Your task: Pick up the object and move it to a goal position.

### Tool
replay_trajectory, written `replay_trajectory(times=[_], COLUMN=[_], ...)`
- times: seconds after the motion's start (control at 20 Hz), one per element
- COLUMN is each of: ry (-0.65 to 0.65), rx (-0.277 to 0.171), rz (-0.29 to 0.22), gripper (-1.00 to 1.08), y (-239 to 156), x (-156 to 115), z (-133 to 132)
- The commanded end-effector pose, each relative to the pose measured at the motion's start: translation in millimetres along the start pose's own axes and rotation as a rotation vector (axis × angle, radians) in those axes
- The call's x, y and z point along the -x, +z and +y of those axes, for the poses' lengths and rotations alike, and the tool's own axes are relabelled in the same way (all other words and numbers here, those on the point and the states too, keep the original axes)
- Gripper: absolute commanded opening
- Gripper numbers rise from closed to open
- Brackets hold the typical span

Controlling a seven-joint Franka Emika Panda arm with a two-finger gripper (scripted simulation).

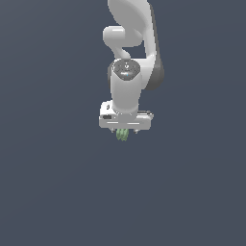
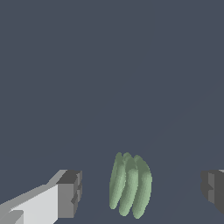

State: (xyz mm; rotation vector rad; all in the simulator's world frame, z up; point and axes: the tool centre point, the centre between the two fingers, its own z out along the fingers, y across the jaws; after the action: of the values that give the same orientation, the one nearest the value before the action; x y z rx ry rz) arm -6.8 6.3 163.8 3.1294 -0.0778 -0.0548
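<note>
The gripper [image 2: 140,190] is spread wide, with clear gaps between both dark finger pads [image 2: 70,194] and the object [image 2: 130,185], a pale green bunch of lobes sitting between them untouched. In the exterior view the white hand covers most of the object [image 1: 122,135], so only its lower end pokes out, probably near the grey floor [image 1: 53,182].

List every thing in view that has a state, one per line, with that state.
hand: open, its fingers wide apart on either side of the object, not touching it.
green lobed object: not gripped, sitting in the gap between the fingers, lobes bunched side by side.
</note>
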Motion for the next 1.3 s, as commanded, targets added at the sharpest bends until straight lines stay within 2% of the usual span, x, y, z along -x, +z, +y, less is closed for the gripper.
replay_trajectory(times=[0.0,0.45,0.85,1.25], ry=[0.0,-0.014,0.003,0.077], rx=[0.0,0.005,0.004,-0.003], rz=[0.0,-0.028,-0.023,-0.004], gripper=[1.0,1.0,1.0,1.0], y=[0,4,9,30], x=[0,7,11,30], z=[0,3,3,6])
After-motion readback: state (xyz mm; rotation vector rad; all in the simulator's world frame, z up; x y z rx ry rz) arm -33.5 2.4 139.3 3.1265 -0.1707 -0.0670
